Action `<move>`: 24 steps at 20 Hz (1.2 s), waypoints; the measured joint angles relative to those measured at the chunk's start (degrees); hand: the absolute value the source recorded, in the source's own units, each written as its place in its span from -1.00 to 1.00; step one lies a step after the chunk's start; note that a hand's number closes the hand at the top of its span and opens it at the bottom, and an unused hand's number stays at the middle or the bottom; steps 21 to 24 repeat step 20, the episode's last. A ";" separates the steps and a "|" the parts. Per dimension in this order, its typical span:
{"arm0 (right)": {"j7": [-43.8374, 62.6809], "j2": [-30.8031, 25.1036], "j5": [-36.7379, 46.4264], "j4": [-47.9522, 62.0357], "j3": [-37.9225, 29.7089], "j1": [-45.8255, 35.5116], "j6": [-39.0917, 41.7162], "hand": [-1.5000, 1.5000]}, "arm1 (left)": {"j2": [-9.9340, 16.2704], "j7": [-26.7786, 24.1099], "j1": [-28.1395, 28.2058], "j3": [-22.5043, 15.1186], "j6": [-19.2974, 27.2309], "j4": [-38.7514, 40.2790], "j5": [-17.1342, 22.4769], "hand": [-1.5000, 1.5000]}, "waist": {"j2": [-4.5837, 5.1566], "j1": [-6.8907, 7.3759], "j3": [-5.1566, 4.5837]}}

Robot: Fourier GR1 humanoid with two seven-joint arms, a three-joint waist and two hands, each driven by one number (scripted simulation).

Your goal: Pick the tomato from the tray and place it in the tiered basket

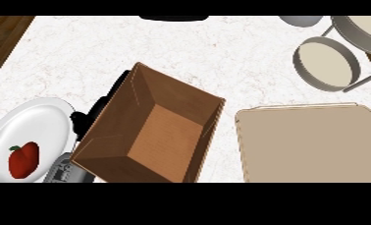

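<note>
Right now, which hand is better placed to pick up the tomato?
Probably the left. The tomato sits on the white plate at the left edge, and the left hand shows just beside that plate, partly hidden by the brown box. The right hand is not in view.

One view only, from head height, looking steeply down on the white marble counter (210,57). It sits close: a brown box (152,130) fills the middle, a beige tray (308,143) is cut by the right edge, a white plate (39,126) by the left.
</note>
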 measured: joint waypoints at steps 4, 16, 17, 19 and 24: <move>3.51 -2.88 6.68 -0.61 3.05 1.37 -5.25 -1.00 | 0.06 -1.01 1.00 0.41 0.10 0.83 -0.20 0.00 | -0.32 -0.88 -0.11; 9.45 -5.32 14.09 -21.54 4.48 12.02 -10.19 -1.00 | 1.26 -0.93 4.97 3.09 1.03 -0.47 0.76 0.00 | -2.50 -5.96 -0.21; 9.92 -4.91 13.99 -24.02 4.43 13.25 -9.73 -1.00 | 1.36 -0.95 5.34 3.35 1.01 -0.51 0.96 0.00 | -2.70 -6.44 -0.23; 10.84 -3.92 13.72 -29.09 4.27 16.07 -8.67 -1.00 | 1.70 -1.27 6.26 3.76 1.04 -0.52 1.01 0.00 | -2.99 -7.26 -0.25; 11.27 -3.35 13.18 -31.49 4.06 17.77 -7.96 -1.00 | 1.96 -1.20 6.52 4.07 1.03 -0.65 1.14 0.00 | -3.13 -7.69 -0.25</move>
